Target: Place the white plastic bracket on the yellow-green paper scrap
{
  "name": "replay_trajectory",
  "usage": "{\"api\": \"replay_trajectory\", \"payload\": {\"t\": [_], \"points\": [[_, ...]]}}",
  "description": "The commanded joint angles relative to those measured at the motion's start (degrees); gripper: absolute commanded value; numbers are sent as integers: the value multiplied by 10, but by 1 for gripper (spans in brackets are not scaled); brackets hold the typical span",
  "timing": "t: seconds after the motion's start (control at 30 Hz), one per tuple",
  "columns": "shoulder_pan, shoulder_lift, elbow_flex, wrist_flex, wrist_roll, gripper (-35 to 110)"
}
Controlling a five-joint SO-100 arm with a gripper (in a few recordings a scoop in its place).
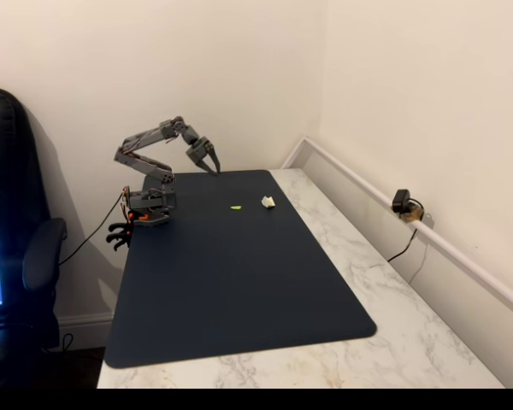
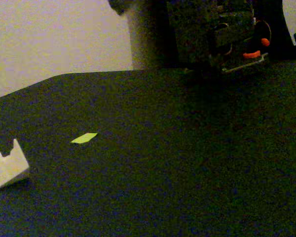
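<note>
One bracket [image 1: 268,202] and one scrap [image 1: 236,207] are seen near each other on the mat [image 1: 239,282], apart. Gripper [image 1: 211,161] is raised behind them, fingers slightly parted, nothing held.

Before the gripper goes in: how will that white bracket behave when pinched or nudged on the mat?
The white plastic bracket looks rigid, with hard edges and a notch, so it probably won't flex. It seems tiny and light, so a nudge would likely slide it across the dark mat. Its flat faces make rolling unlikely, though an off-centre pinch could tip it.
</note>
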Motion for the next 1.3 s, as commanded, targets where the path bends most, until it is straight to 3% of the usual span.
{"api": "replay_trajectory", "payload": {"t": [0.0, 0.37, 0.73, 0.97, 1.27], "points": [[-16, -88, -139, 32, 47, 0], [-22, -285, -376, 169, 168, 0], [-25, -410, -466, 207, 204, 1], [-13, -624, -658, 279, 190, 18], [5, -770, -786, 269, 211, 33]]}}
